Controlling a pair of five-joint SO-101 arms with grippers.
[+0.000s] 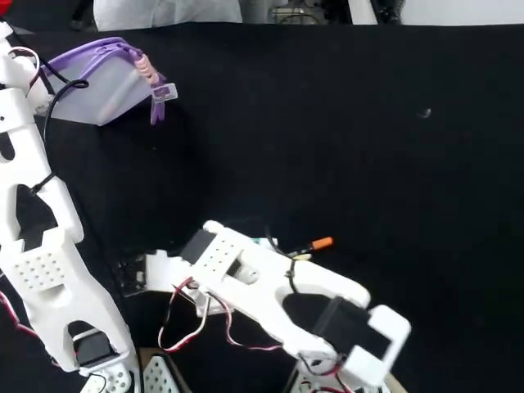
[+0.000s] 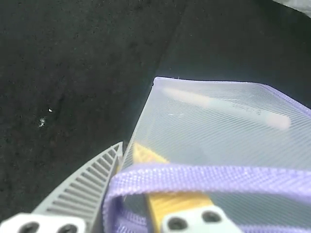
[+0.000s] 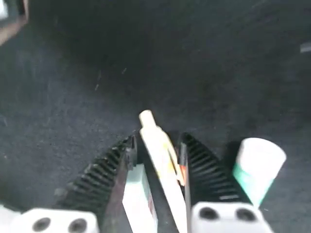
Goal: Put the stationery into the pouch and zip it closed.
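L gripper point(image 2: 127, 148), at far-left rear of black cloth table point(image 1: 393, 164): jaws clamped on edge of translucent ribbed plastic pouch with purple zip trim point(image 1: 106, 86). Grey ribbed finger point(image 2: 92, 184) sits outside the wall; yellow finger point(image 2: 167, 196) shows through it. Slim white pen point(image 2: 228, 107) lies inside pouch.

R gripper point(image 3: 158, 141), low over table near centre-front: jaws apart, straddling cream plastic pen point(image 3: 163, 160). Pen runs lengthwise btwn black ribbed fingers point(image 3: 104, 177), its end past the tips. White flat block point(image 3: 138, 201) also btwn jaws. White-and-teal cylinder point(image 3: 255, 167) lies just outside one finger.
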